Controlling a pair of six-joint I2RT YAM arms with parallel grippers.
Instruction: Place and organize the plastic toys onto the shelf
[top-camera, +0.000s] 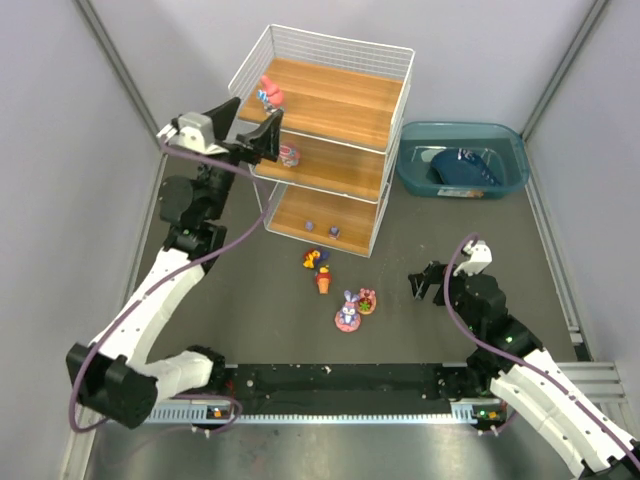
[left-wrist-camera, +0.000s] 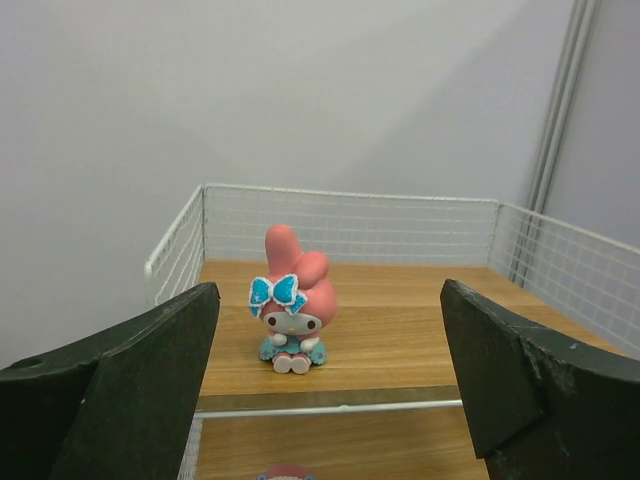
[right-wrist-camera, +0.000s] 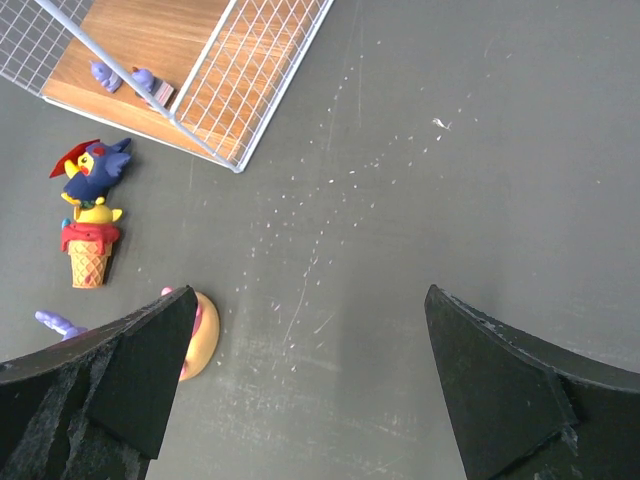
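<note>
The shelf (top-camera: 340, 100) stands at the back centre. A pink bunny toy (top-camera: 270, 95) sits upright on its top tier, and it also shows in the left wrist view (left-wrist-camera: 291, 315). A second toy (top-camera: 289, 154) is on the middle tier. Two small purple pieces (top-camera: 322, 228) are on the bottom tier. On the table lie a bird toy (top-camera: 314, 258), a cone toy (top-camera: 323, 281), a purple bunny (top-camera: 347, 314) and a pink-yellow toy (top-camera: 367, 300). My left gripper (top-camera: 255, 122) is open and empty just in front of the top tier. My right gripper (top-camera: 430, 282) is open and empty, right of the table toys.
A teal bin (top-camera: 460, 128) holding a dark blue item (top-camera: 460, 168) stands right of the shelf. Grey walls close in the left, right and back. A black rail (top-camera: 340, 380) runs along the near edge.
</note>
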